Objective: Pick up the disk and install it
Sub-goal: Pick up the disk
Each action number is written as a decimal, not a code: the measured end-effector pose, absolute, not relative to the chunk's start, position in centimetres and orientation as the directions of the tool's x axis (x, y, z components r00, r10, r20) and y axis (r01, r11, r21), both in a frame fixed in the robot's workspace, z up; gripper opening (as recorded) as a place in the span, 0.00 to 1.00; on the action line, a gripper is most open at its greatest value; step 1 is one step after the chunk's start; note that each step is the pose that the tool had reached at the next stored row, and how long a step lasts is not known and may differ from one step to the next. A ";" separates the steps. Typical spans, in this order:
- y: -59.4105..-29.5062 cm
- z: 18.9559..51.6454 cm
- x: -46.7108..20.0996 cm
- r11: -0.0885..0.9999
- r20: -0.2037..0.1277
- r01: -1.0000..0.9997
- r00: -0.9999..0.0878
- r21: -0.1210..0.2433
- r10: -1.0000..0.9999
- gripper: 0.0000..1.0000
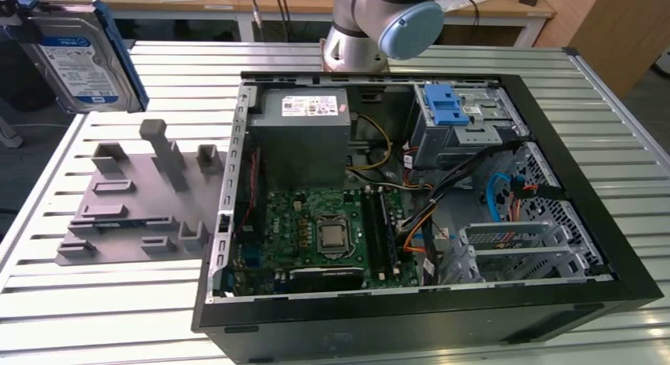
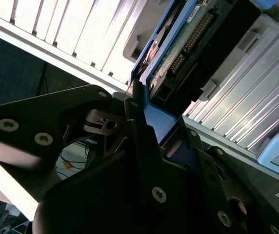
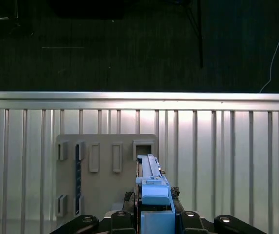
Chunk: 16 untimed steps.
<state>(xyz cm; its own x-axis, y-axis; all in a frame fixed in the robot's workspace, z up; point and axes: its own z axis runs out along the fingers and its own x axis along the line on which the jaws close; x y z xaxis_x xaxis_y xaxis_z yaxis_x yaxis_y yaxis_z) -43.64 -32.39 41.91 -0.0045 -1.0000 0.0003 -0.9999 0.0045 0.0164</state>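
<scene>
Disk (image 1: 78, 55) loc?
— Aloft over fixture plate (image 1: 136, 200), on edge, long axis approx upright. Gripper (image 2: 159, 116) jaws pinch its blue carrier frame (image 3: 154, 195).
— Vs PC case (image 1: 419, 333)?
— Case w/ drive bay (image 1: 456, 118) lies well apart, toward exterior view's right.

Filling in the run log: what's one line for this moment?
gripper: shut on disk | disk: held aloft, clear of grey fixture plate | computer case: open, disk outside
</scene>
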 end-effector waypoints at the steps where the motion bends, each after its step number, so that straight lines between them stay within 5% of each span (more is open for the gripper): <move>1: -32.4 42.0 -43.6 0.004 0.000 -1.000 -0.004 0.016 -1.000 0.36; 16: -32.4 43.1 -43.6 0.004 0.000 -1.000 -0.004 0.016 -1.000 0.36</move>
